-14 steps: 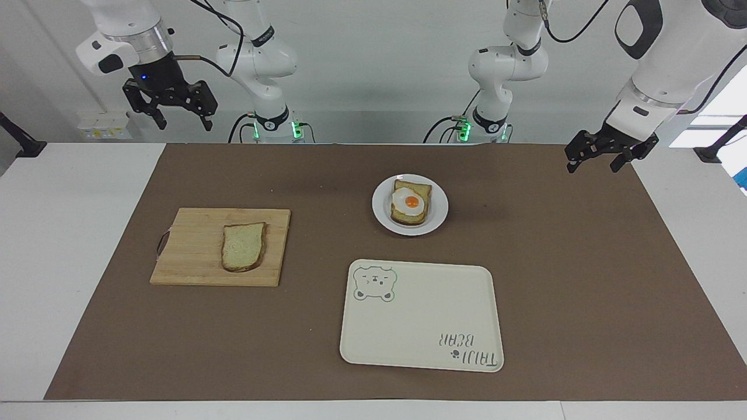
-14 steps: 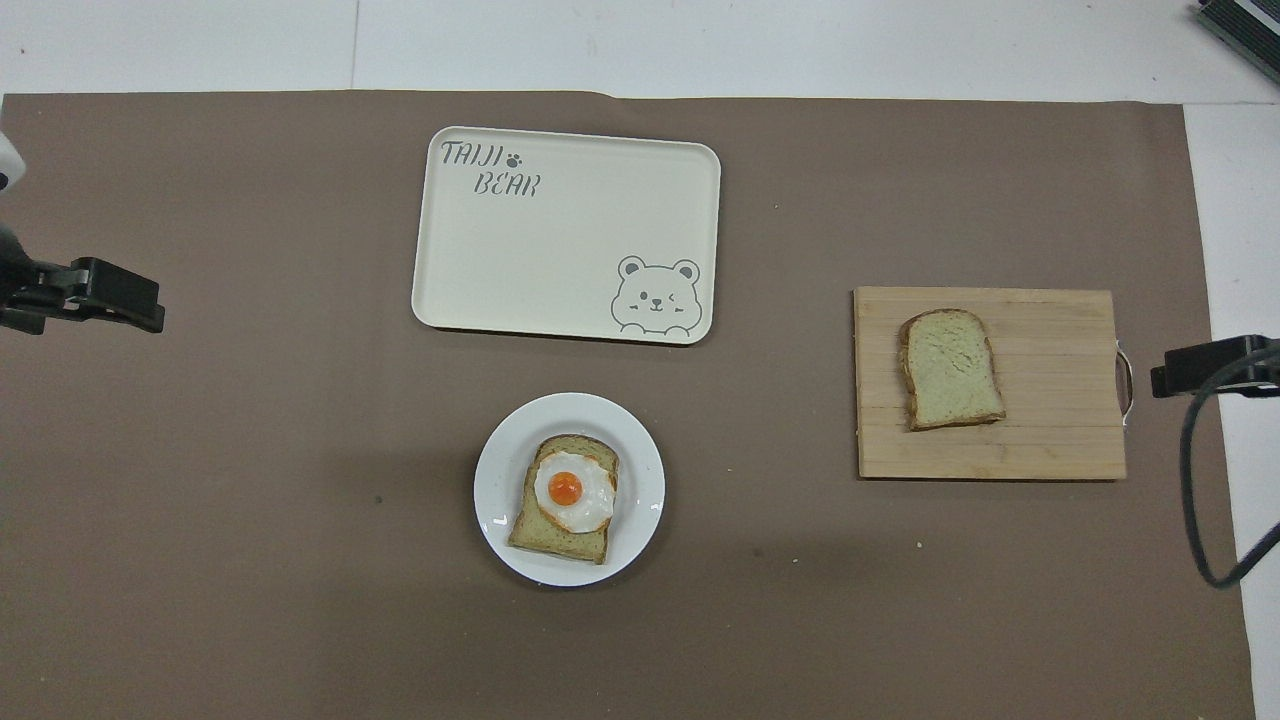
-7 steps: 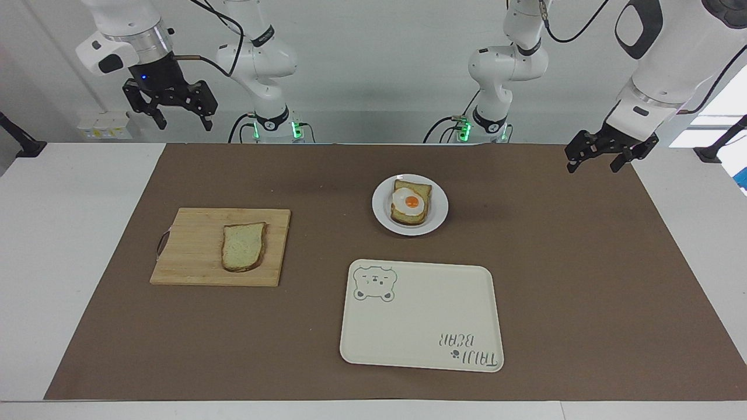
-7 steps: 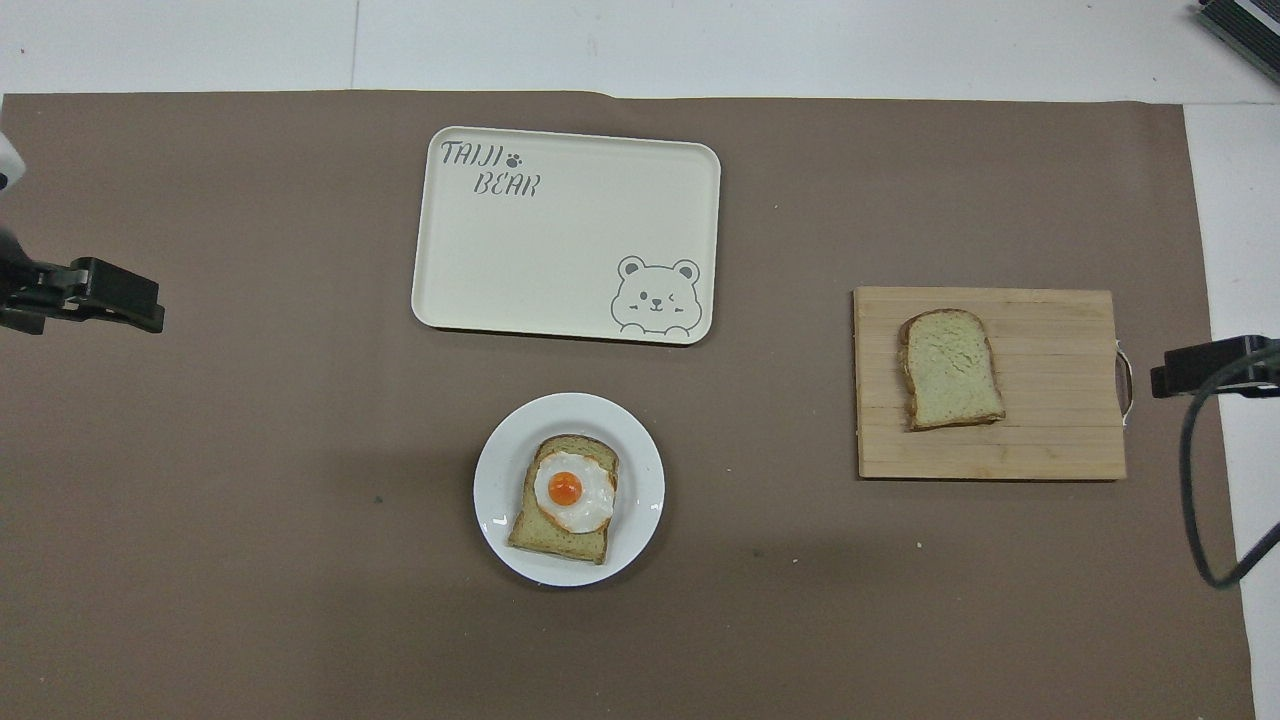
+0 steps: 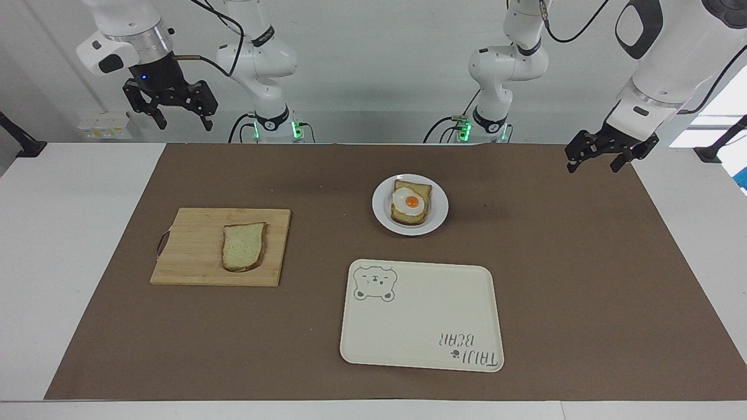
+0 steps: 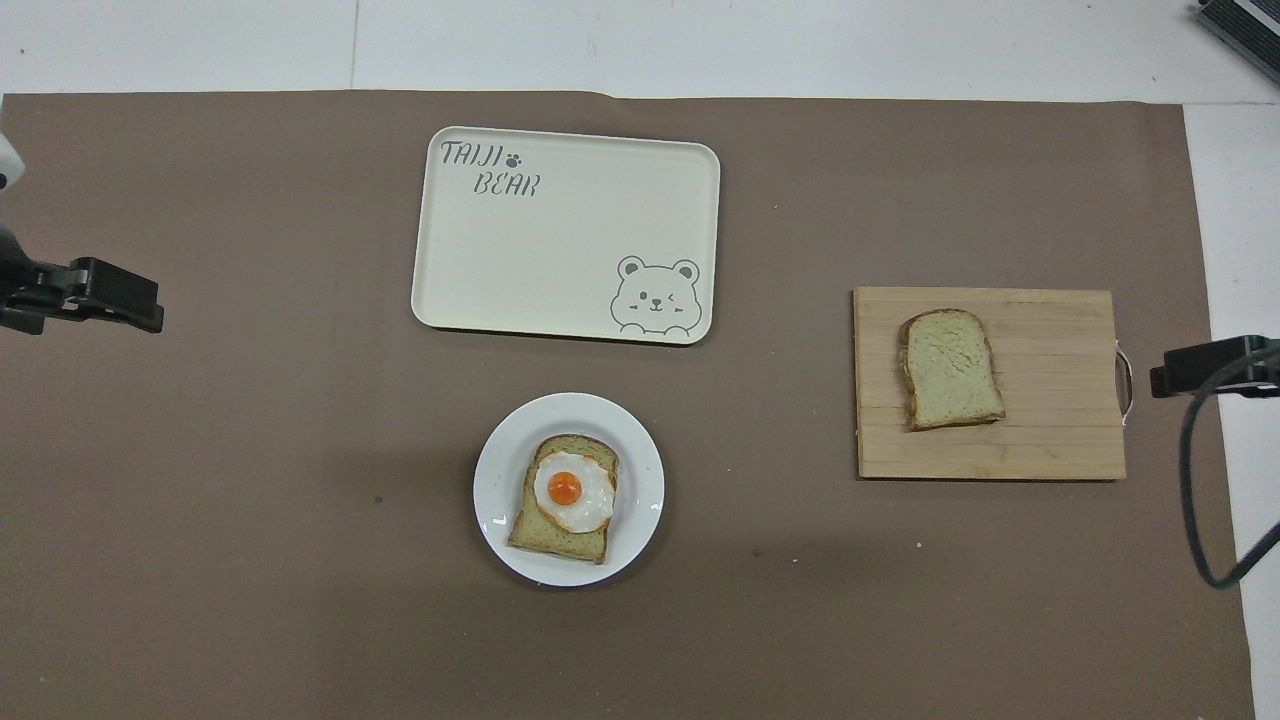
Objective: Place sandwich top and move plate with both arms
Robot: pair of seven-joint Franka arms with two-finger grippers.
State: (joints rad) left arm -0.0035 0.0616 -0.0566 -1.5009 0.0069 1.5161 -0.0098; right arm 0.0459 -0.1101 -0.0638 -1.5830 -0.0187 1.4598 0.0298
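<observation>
Colours on the table: browns, whites, cream.
Mat (image 5: 583, 280) flat brown over white table (image 5: 70, 233). Sandwich top (image 5: 243, 246) pale w/ brown crust, on light wood board (image 5: 192, 251), plank stripes. Plate (image 5: 437, 207) white; egg (image 5: 408, 203) white w/ orange yolk on brown-crusted bread (image 5: 417, 189). Tray (image 5: 420, 326) cream, grey bear outline & grey lettering. Arms (image 5: 659, 64) white w/ dk grey joints.

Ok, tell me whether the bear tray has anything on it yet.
Empty. The tray shows only its printed bear and lettering. The plate with the egg-topped bread sits on the mat, nearer the robots, apart from it.
</observation>
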